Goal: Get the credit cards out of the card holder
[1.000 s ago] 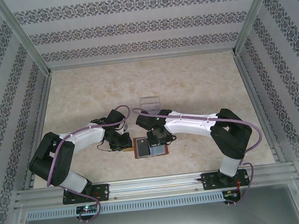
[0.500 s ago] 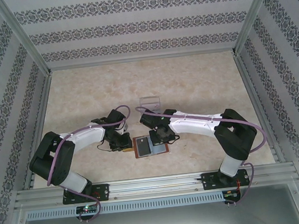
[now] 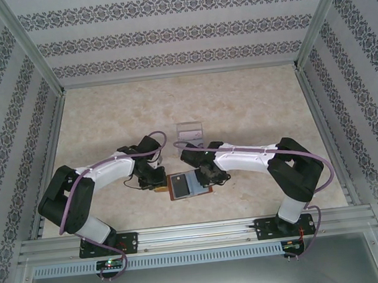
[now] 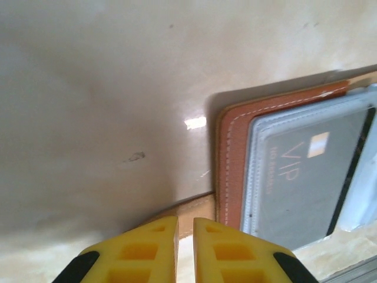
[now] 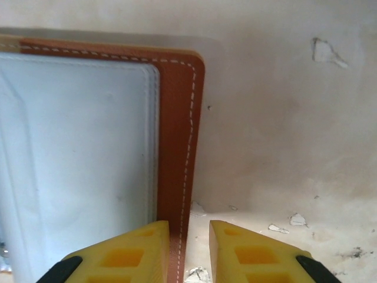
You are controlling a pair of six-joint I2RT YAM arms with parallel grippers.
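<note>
The card holder (image 3: 190, 183) lies opened flat on the table (image 3: 253, 108), between the two grippers.

Exterior: reddish-brown leather with pale stitching along a rounded border. Interior: two grey-blue pockets. The pocket on the holder's left half has a clear window. Behind it sits a dark credit card (image 4: 303, 171) marked "VIP", with a small pale block near one corner. The right-half pocket (image 5: 76, 153) looks pale and smooth; its contents cannot be made out.

The left gripper (image 4: 185, 223) sits at the holder's left edge. Its yellow fingers are drawn nearly together, empty over the tan strap tab (image 4: 191, 209) projecting from that edge.

The right gripper (image 5: 189, 227) sits at the holder's right edge. Its jaws are slightly parted and released, with bare table between them. One finger overlaps the leather border.

A clear plastic box (image 3: 190, 132) stands just beyond the holder's far edge.
</note>
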